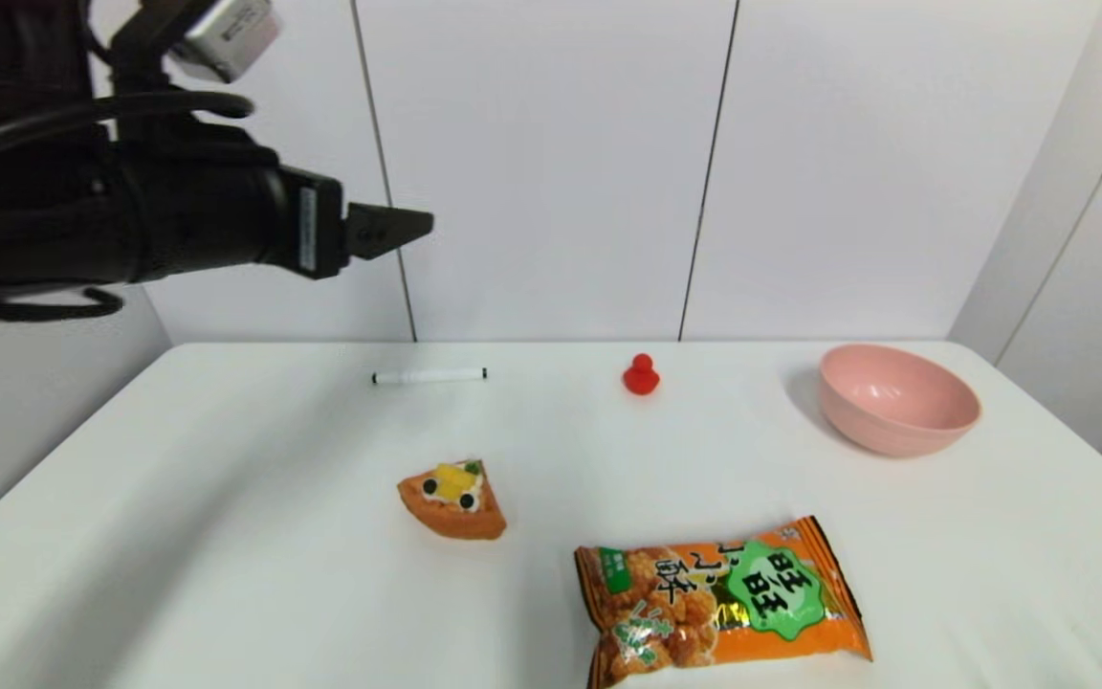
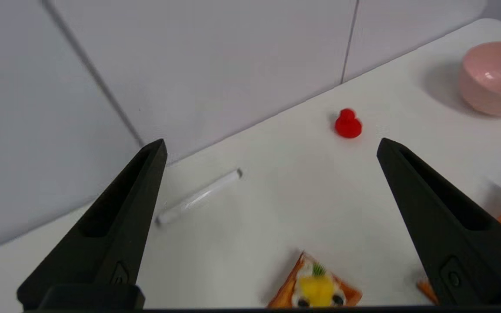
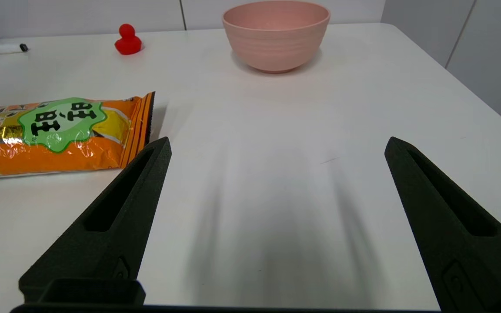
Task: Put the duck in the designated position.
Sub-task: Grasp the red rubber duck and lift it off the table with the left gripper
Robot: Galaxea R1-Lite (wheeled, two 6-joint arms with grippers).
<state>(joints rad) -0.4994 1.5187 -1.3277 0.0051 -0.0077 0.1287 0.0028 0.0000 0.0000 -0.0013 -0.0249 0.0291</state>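
Your left end effector (image 2: 270,148) hangs high with fingers apart, aimed at the duck (image 1: 641,375) near the bench's far edge, so it looks lined up for a pick; the right end effector (image 3: 276,145) sits idle, also apart, low over the bench's right side.

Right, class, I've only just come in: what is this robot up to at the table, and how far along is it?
Nothing is held yet. The left gripper is raised above the table's left side, fingers open and aimed toward the far half, where the small red duck sits untouched between a white marker and a pink bowl. The right gripper hangs low and open over bare table near the snack bag. A toy cake slice lies nearer the front.
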